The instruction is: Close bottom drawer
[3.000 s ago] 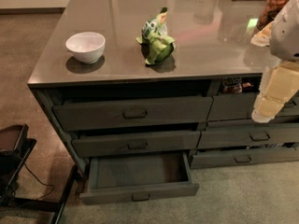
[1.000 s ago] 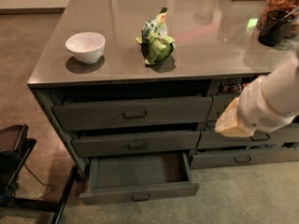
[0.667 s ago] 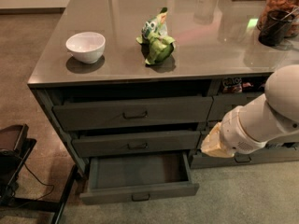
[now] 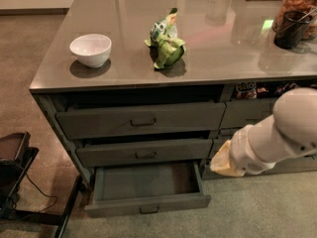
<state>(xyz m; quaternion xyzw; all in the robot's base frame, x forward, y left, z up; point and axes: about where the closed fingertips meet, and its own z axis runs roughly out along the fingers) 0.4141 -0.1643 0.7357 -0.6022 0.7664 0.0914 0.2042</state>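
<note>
Bench [image 4: 237, 53]: grey, glossy top, seen from above and in front. A stack of 3 wide drawers sits beneath its left portion, and a narrower stack is beside it on the right.

Bottom drawer [image 4: 148, 204]: lowest of the 3 wide ones, standing open and pulled well out over the carpet [image 4: 257, 212]. Its bare inner floor shows from front wall to back. The flat front faces the camera, with a small dark pull [image 4: 149, 209] at centre.

Middle drawer [image 4: 143, 152] and top drawer [image 4: 141, 119]: fronts sit far back of the bottom drawer's front. Each has 1 dark pull and a dark gap above it.

Arm [image 4: 277, 133]: white, thick, entering from the right edge and angled down and left across the front of the narrower stack.

Gripper [image 4: 221, 161]: at the arm's tan-coloured tip, just beside the right rear corner of the bottom drawer, at about the height of the middle drawer's lower edge. It is clear of the drawer front and the pull. Whether it is clenched or released: cannot tell from this view.

On the bench top:
- 1 white bowl [image 4: 90, 49], near the left front corner.
- 1 crumpled green bag [image 4: 166, 39], near the middle.
- 1 dark cup [image 4: 289, 29] at the far right, in front of a jar [image 4: 299, 4].

Floor, left edge: black stand [image 4: 12, 157] with a cable.
</note>
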